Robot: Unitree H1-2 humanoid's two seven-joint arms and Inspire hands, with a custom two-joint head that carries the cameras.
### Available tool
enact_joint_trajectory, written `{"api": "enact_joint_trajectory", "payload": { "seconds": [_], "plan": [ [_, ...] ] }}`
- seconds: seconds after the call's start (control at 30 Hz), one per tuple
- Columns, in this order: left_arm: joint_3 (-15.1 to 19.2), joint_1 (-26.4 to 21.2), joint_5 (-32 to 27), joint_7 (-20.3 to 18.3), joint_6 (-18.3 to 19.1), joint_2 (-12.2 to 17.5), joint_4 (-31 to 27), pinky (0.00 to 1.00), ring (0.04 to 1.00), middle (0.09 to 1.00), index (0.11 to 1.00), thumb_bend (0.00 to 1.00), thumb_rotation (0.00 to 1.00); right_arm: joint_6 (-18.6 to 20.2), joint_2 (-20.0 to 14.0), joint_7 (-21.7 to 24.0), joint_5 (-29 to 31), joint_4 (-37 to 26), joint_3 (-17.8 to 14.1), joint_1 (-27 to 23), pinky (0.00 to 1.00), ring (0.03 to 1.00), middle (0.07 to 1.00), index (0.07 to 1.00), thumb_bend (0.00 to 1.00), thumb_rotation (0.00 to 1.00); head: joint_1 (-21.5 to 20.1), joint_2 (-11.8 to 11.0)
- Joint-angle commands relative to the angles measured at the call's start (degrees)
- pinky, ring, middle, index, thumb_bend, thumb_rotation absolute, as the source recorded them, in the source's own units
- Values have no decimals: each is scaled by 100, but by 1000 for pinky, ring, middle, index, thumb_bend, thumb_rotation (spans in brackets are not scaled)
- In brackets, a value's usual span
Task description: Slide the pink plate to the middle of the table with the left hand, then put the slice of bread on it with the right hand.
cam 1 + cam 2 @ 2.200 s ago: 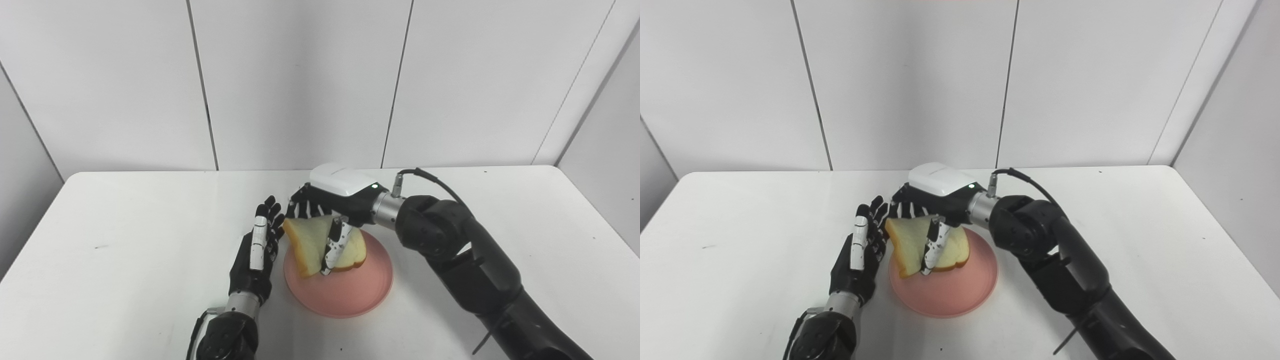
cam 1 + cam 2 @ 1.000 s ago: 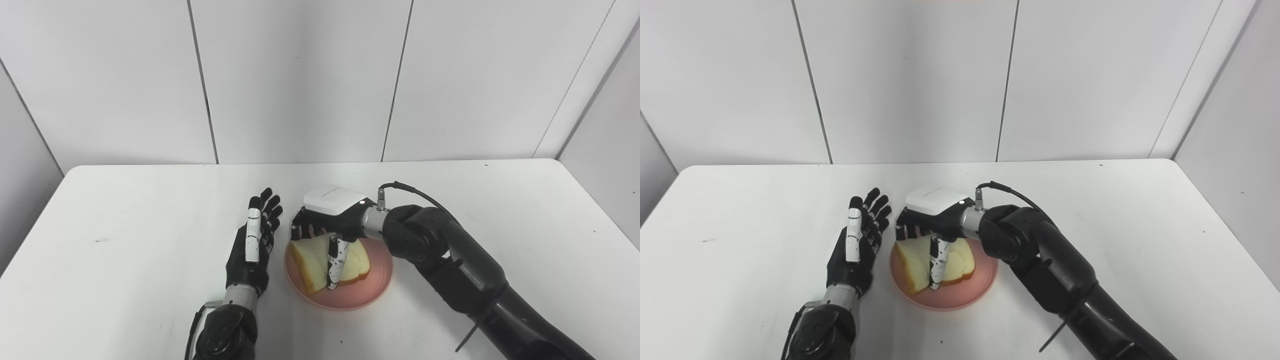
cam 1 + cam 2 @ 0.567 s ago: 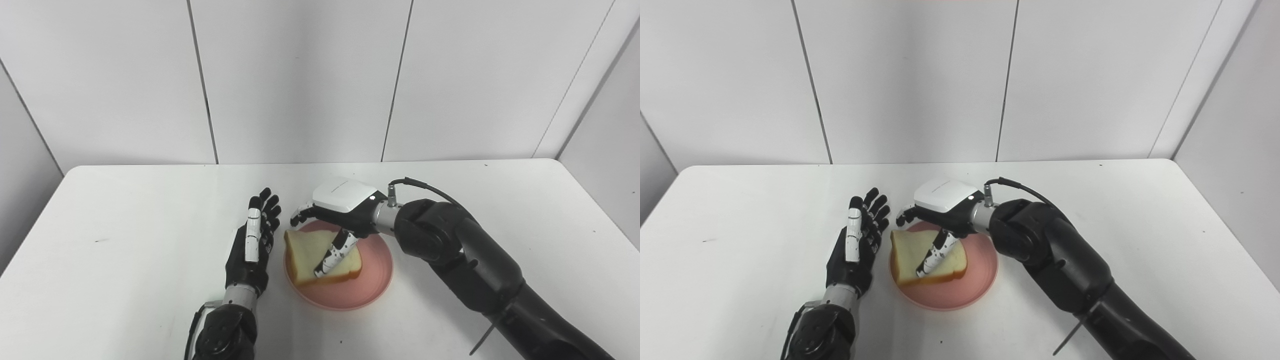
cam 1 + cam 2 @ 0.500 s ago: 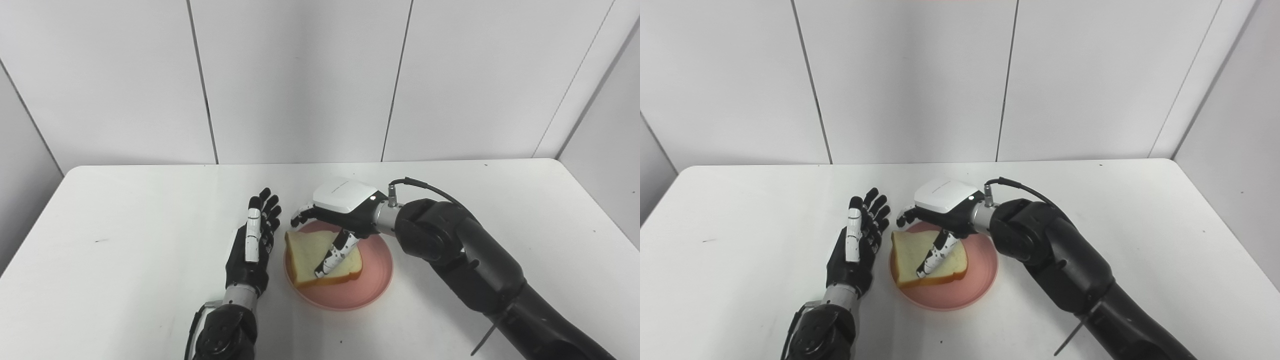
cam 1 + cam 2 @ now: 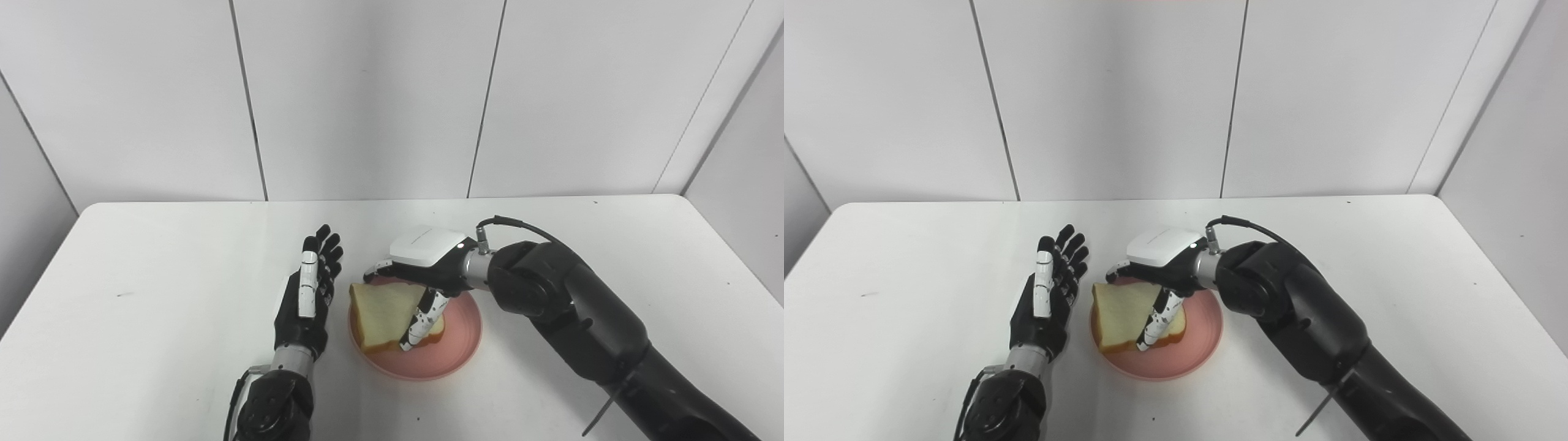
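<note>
Right hand [image 5: 422, 269] first: we see it over the far side of the pink plate [image 5: 456, 349], fingers spread and nothing gripped — its thumb [image 5: 421, 320] slants down over the bread's right edge (contact unclear). We note the white table [image 5: 153, 318] under everything, plate near its middle. Left hand [image 5: 304, 303] stands edge-on just left of the plate, fingers straight and apart, empty. Slice of bread [image 5: 383, 309] lies flat on the plate's left half — released.
</note>
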Motion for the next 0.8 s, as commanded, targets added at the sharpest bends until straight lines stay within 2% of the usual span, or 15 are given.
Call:
{"api": "enact_joint_trajectory", "payload": {
  "seconds": [0.0, 0.1, 0.13, 0.17, 0.2, 0.33, 0.37, 0.43, 0.5, 0.6, 0.77],
  "plan": [
    [-19, -169, -38, -79, -58, -25, -190, 1000, 968, 957, 927, 749, 973, 121, -141, -93, 71, -254, -246, -239, 962, 942, 893, 885, 995, 590, 20, -11],
    [-34, -163, -29, -87, -68, -15, -185, 1000, 968, 959, 931, 747, 978, -8, -173, -378, 374, -254, -530, -59, 955, 947, 902, 895, 992, 649, 34, -13],
    [-36, -159, -22, -83, -59, -11, -193, 1000, 968, 960, 932, 747, 981, 78, -150, -453, 563, -255, -709, 43, 949, 945, 903, 896, 988, 652, 41, -14],
    [-37, -156, -18, -80, -52, -8, -199, 1000, 967, 958, 932, 747, 983, 147, -132, -501, 697, -258, -832, 113, 962, 957, 937, 906, 932, 603, 41, -13],
    [-29, -149, -27, -69, -26, -11, -226, 1000, 967, 958, 932, 747, 984, 186, -106, -608, 888, -247, -1007, 215, 964, 959, 940, 907, 927, 599, 48, -18],
    [3, -123, -71, -61, 53, -11, -333, 994, 964, 958, 928, 737, 975, 182, 6, -1069, 1393, -179, -1525, 522, 927, 951, 950, 920, 884, 627, 52, -13],
    [7, -115, -76, -67, 76, -4, -360, 994, 969, 963, 933, 737, 979, 157, 35, -1213, 1499, -154, -1638, 595, 850, 926, 938, 922, 861, 642, 53, -14],
    [7, -100, -85, -90, 106, 20, -389, 995, 971, 968, 936, 741, 983, 58, 81, -1514, 1716, -82, -1859, 755, 773, 906, 939, 933, 830, 709, 57, -19],
    [5, -76, -89, -111, 122, 42, -407, 996, 971, 969, 936, 744, 983, 24, 173, -1819, 2028, -1, -2120, 943, 756, 903, 948, 939, 815, 754, 57, -18],
    [6, -50, -98, -120, 142, 51, -440, 998, 970, 965, 932, 745, 978, -35, 274, -2146, 2327, 82, -2330, 1127, 754, 906, 963, 950, 792, 801, 50, -12],
    [-26, -13, -90, -110, 138, 64, -476, 1000, 970, 958, 928, 744, 972, -23, 575, -2792, 2683, 45, -2615, 1540, 841, 949, 988, 975, 712, 910, 57, -18]
  ]
}}
